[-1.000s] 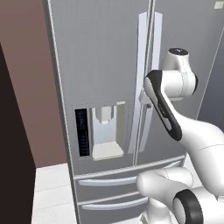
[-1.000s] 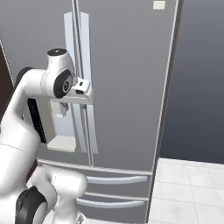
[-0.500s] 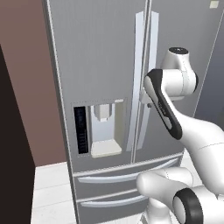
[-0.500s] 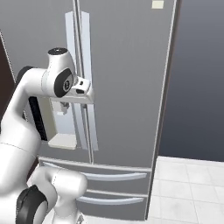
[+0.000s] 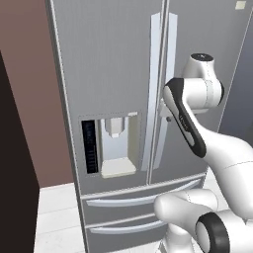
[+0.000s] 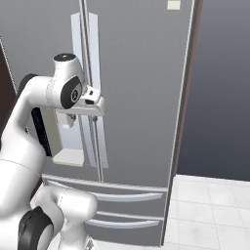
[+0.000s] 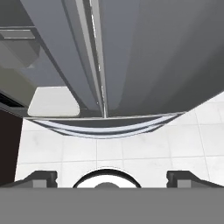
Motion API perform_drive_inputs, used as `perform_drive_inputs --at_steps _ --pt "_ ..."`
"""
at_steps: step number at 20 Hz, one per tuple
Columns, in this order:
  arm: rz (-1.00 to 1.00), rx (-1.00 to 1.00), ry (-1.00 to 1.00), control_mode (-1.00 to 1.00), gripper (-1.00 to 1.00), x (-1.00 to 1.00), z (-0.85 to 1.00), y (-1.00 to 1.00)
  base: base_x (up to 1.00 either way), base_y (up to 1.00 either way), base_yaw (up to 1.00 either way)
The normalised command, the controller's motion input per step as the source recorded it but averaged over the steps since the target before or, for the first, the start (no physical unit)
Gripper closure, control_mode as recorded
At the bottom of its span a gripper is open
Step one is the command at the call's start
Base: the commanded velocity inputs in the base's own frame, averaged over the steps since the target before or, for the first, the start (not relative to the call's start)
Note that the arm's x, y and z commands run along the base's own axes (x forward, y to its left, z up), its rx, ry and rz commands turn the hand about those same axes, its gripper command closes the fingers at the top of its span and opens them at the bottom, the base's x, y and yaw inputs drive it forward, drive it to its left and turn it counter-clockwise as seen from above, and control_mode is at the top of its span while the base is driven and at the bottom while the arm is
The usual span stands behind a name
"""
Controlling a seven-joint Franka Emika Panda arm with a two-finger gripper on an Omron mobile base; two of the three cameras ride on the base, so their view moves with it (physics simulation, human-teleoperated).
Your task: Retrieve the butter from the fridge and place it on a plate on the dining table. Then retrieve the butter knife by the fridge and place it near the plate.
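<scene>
The fridge (image 5: 113,89) stands shut — both upper doors closed, so what it holds cannot be seen. Its two long handles (image 5: 163,84) run side by side down the middle seam, and the dispenser panel (image 5: 111,146) sits in the left door with a pale tray at its foot. Below the doors lie two drawers (image 5: 133,212), each with a curved bar handle, also closed.

The gripper (image 7: 111,177) hangs close in front of the doors at about dispenser height, just beside the handles; in the right base view the hand (image 6: 90,105) sits right against them, though whether it touches cannot be told. In the hand view the fingertips (image 7: 41,177) stand wide apart with nothing between them, looking down along the door seam to the drawer handles and white floor tiles (image 7: 131,148).

A brown wall (image 5: 34,89) flanks the fridge on the left — a dark grey panel (image 6: 219,88) on the right.
</scene>
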Motion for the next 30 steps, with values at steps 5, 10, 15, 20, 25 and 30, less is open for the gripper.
perform_drive_inputs --at_steps 5,10,15,20,25,30 --pt "0.00 0.00 0.00 -1.00 -1.00 0.00 0.00 0.00 0.00 0.00 0.00" --pt "0.01 0.00 -0.07 -1.00 -1.00 0.02 0.00 -0.05 0.00 0.00 0.00" --pt "0.12 0.00 -0.17 -1.00 -1.00 0.36 -0.01 -0.12 0.00 0.00 0.00" --pt "0.11 0.00 -0.16 -1.00 -1.00 0.44 0.00 -0.10 0.00 0.00 0.00" --pt "0.02 0.00 -0.04 -1.00 -1.00 0.66 0.01 -0.06 0.00 0.00 0.00" --pt "0.00 0.00 0.00 -1.00 -1.00 0.58 0.00 0.00 0.00 0.00 0.00"
